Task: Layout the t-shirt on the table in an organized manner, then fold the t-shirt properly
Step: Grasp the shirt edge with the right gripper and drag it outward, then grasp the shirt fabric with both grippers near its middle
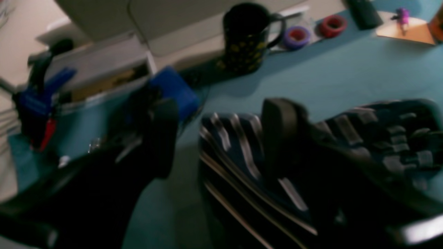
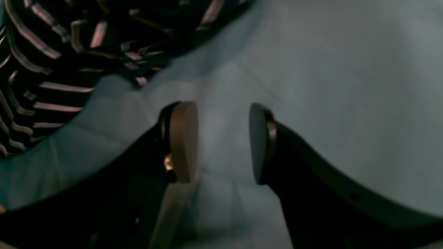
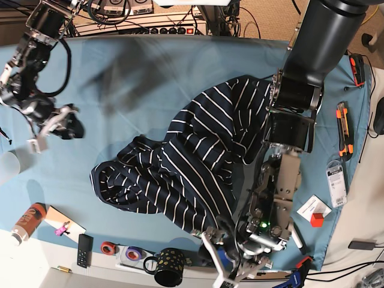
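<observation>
The left gripper (image 1: 221,138) stands part open over the near edge of the table (image 3: 150,66), one finger (image 1: 280,135) over the striped folds of the t-shirt (image 3: 192,162) and the other finger (image 1: 164,138) out over bare teal cloth; nothing is pinched between them (the wrist view is blurred, so whether the pad touches the fabric at all I cannot tell). The right gripper (image 2: 223,141) hangs over the table's far left part, well apart from the shirt in the base view, its two pads parted with only bare cloth showing in the gap, holding nothing. The t-shirt lies crumpled and unfolded across the middle of the table, running from beside the left arm towards the near left. A black mug (image 3: 170,265) stands at the near edge, just beside two tape rolls (image 3: 123,250).
</observation>
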### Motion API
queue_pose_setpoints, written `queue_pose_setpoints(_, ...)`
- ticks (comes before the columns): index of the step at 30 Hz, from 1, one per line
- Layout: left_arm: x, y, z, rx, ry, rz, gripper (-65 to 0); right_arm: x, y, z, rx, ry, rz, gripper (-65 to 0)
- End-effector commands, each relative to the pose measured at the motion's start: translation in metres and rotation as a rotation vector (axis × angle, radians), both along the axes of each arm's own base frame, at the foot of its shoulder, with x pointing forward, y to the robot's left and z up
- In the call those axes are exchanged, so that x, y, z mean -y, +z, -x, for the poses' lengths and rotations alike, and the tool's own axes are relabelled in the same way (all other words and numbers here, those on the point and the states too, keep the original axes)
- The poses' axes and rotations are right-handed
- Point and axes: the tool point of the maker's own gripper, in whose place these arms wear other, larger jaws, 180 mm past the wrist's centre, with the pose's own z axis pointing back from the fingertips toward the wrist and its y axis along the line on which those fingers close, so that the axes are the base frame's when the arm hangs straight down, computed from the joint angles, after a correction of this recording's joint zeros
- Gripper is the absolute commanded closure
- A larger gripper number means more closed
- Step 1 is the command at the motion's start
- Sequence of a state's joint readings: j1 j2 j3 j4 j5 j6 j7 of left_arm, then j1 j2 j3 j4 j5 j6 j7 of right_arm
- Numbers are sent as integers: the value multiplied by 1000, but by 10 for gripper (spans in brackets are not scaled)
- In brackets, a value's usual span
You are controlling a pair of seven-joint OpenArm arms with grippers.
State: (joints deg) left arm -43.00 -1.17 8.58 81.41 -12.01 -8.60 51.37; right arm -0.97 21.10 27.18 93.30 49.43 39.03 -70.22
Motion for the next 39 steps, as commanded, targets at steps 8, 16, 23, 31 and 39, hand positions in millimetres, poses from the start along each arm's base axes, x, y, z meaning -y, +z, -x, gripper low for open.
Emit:
queue_pose_setpoints(8,1,36,25,75,-11,-14,-358,-53,-10,-25,74,156,118,-246)
queue_pose_setpoints(16,-8,-24,67,-35,6,16,-358,-88,-24,-43,127,121,167,-246)
queue_pose_setpoints(23,-26,-63,102,-99,49,53,-358,-81,-35,-47,97,11,223,-245)
queue_pose_setpoints(31,-33,-93,130,-158,42,26,-358,-74,-72,-42,21,-22,176,-245)
queue_pose_setpoints(39,-39,-109,152,-190,45,14,-358,-77,-62,-60,59,-22,147,-245)
